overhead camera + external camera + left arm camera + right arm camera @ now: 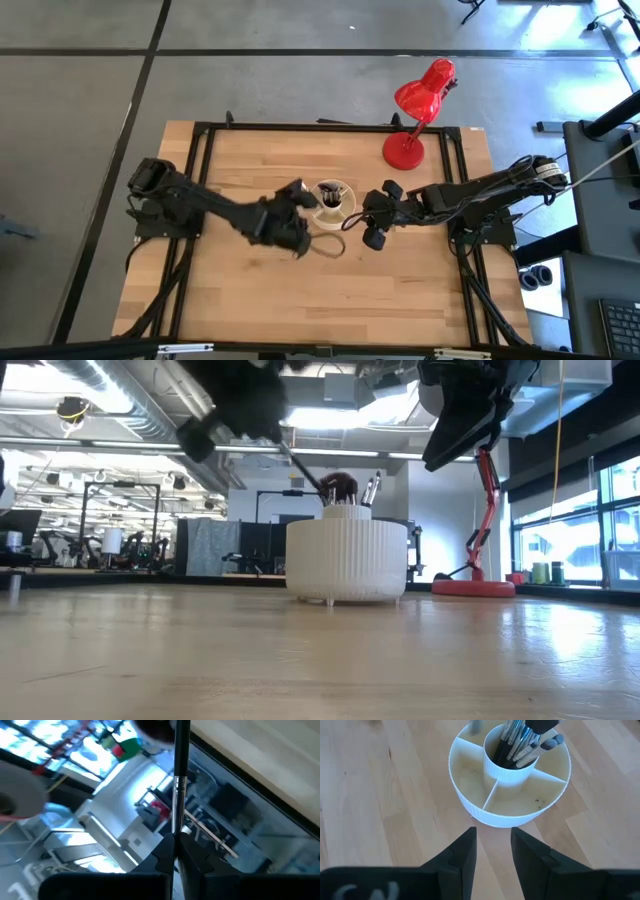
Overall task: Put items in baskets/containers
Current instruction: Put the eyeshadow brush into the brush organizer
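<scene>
The round cream organizer cup stands on the wooden table. Several brushes stand upright in its central cup, while the outer compartments look bare in the right wrist view. My left gripper hovers just left of the cup, shut on one dark-handled brush. Its dark handle end reaches toward the central cup. My right gripper hangs open just right of the cup, holding nothing. My left gripper pinches the brush between its two fingers, near the bristle end. The handle sticks out from the fingers. The brush is lifted clear of the table and slants down from the gripper toward the central cup.
A red desk lamp stands at the table's far right. Bare wood stretches toward the near edge. A dark frame runs round the tabletop. Both arms crowd the cup from either side.
</scene>
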Motion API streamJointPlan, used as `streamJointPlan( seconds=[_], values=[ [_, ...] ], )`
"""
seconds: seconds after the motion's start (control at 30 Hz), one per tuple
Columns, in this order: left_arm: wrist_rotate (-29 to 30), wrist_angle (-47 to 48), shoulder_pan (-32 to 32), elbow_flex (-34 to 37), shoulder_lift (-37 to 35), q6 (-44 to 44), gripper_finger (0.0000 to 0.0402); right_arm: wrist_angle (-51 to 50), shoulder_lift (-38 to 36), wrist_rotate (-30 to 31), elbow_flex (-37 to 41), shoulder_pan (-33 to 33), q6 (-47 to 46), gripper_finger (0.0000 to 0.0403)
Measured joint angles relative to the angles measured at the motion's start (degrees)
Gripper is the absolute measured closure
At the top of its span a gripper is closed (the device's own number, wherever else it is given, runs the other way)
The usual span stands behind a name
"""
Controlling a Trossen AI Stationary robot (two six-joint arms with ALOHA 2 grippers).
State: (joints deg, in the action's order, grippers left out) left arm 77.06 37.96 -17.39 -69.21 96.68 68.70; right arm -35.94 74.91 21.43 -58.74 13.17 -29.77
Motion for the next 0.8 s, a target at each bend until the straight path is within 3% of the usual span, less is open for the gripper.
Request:
streamJointPlan(
  seconds=[0.3, 0.8],
  values=[
    [-0.50, -0.95, 8.76, 0.00, -0.08, 3.40, 0.0394, 0.00, 0.00, 0.00, 0.00, 0.00, 0.54, 0.0282],
    [-3.47, -4.46, 7.28, -0.09, -0.16, 9.14, 0.0394, 0.00, 0.00, -0.02, 0.00, 0.00, 0.51, 0.0282]
  ],
)
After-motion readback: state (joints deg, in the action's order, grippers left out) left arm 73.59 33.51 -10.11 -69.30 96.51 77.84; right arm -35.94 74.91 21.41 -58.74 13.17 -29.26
